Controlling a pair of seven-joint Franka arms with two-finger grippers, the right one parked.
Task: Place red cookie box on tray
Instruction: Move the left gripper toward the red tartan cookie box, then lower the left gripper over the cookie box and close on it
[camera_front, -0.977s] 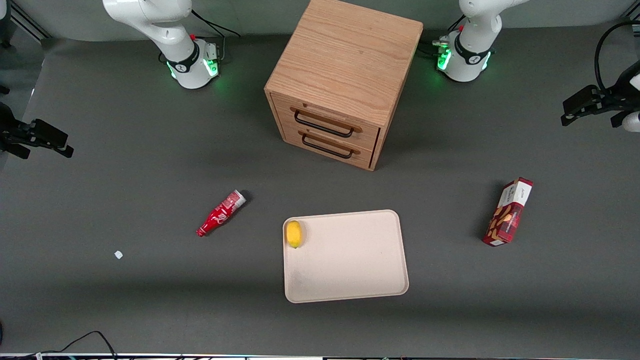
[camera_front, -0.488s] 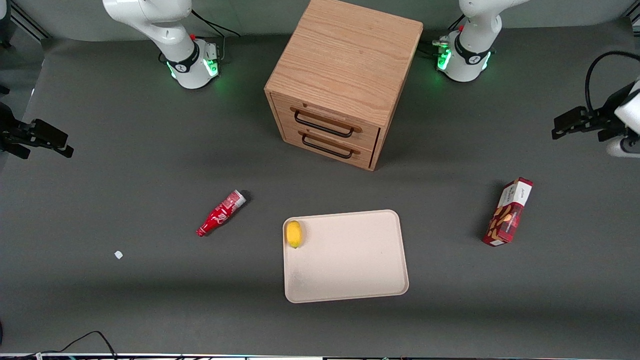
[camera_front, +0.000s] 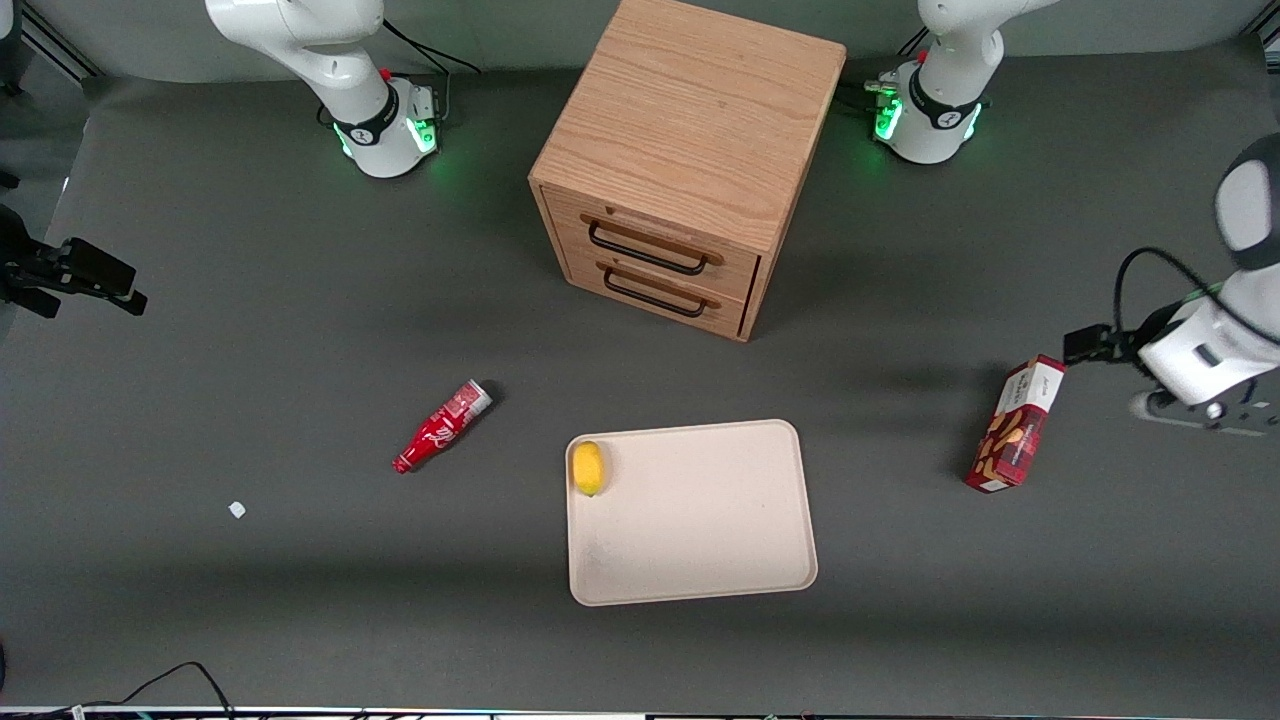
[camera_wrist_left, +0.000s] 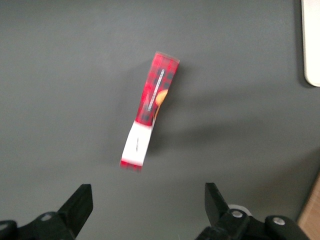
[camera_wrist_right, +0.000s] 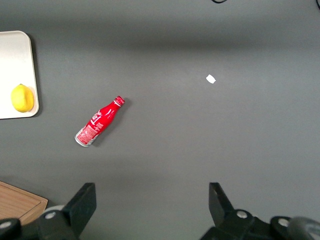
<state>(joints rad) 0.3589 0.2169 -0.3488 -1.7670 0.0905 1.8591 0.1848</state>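
Down toward the red cookie box (camera_front: 1016, 424) has come the gripper (camera_wrist_left: 147, 207), fingers (camera_wrist_left: 77, 202) apart above it. Box lies on the worktop (camera_front: 250, 300), at 3 o'clock from the tray (camera_front: 700, 580), which holds a lemon (camera_front: 588, 467).

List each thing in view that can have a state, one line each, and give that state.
Cookie box: lying on the table, off the tray, not gripped.
Tray: flat on the table, holding only a lemon.
Claw: open, above the table near the box's white end, holding nothing.
Cabinet: both drawers shut.
Bottle: lying on its side.
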